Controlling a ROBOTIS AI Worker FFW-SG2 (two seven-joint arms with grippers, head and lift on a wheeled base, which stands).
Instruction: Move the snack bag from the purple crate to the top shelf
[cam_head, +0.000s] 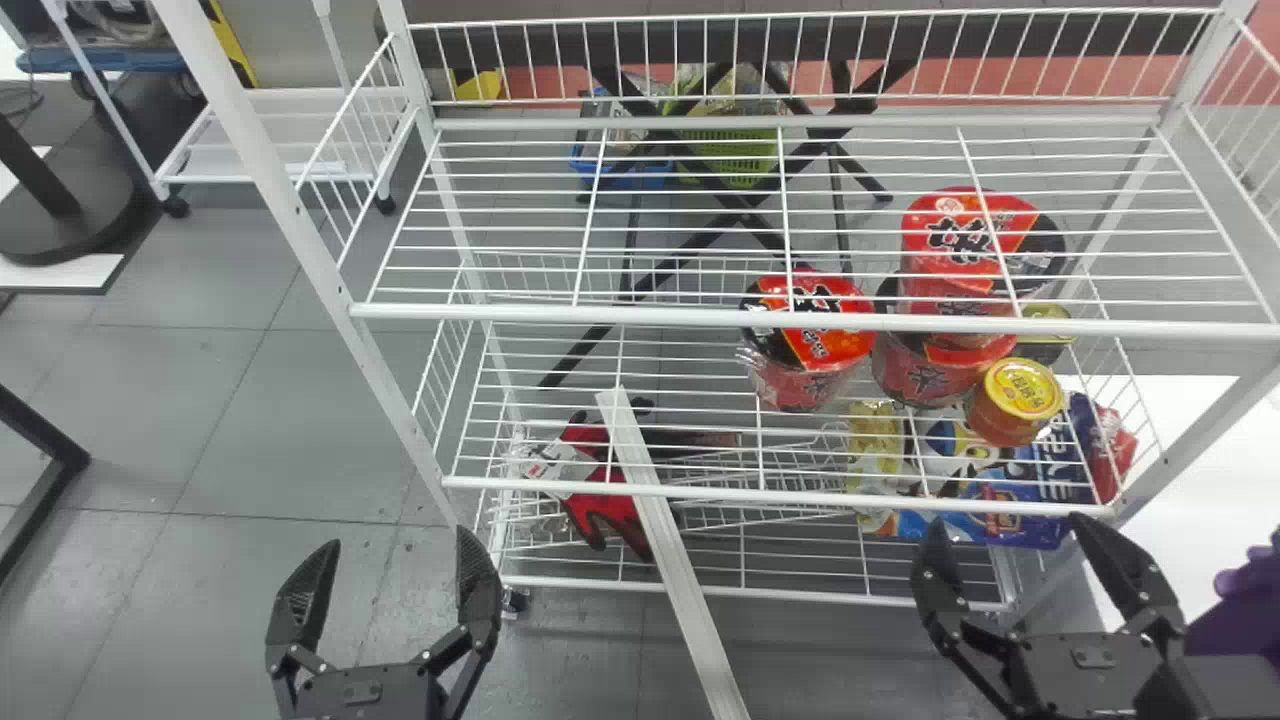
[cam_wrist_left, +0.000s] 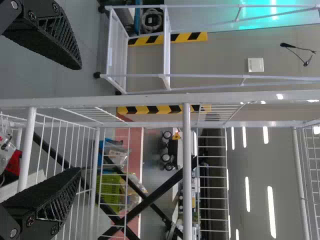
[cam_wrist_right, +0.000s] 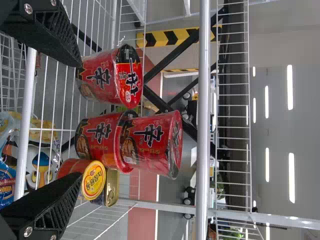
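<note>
In the head view my left gripper (cam_head: 395, 545) stands open at the lower left, before the rack. My right gripper (cam_head: 1008, 522) is at the lower right, also open and empty. The top shelf (cam_head: 600, 316) of the white wire rack is above and beyond both. A purple piece (cam_head: 1235, 625), perhaps the crate's edge, is cut off at the right edge beside my right gripper. In the left wrist view the left gripper (cam_wrist_left: 78, 118) has parted fingers facing the rack. The right gripper (cam_wrist_right: 78, 120) in the right wrist view is spread wide before the cups.
Red noodle cups (cam_head: 805, 335) and a yellow-lidded can (cam_head: 1015, 400) stand on the middle shelf. Lower down lie a blue snack bag (cam_head: 1030, 485) and red-black gloves (cam_head: 600, 480). A white bar (cam_head: 670, 560) slants up before the rack; a post (cam_head: 290, 230) bounds its left side.
</note>
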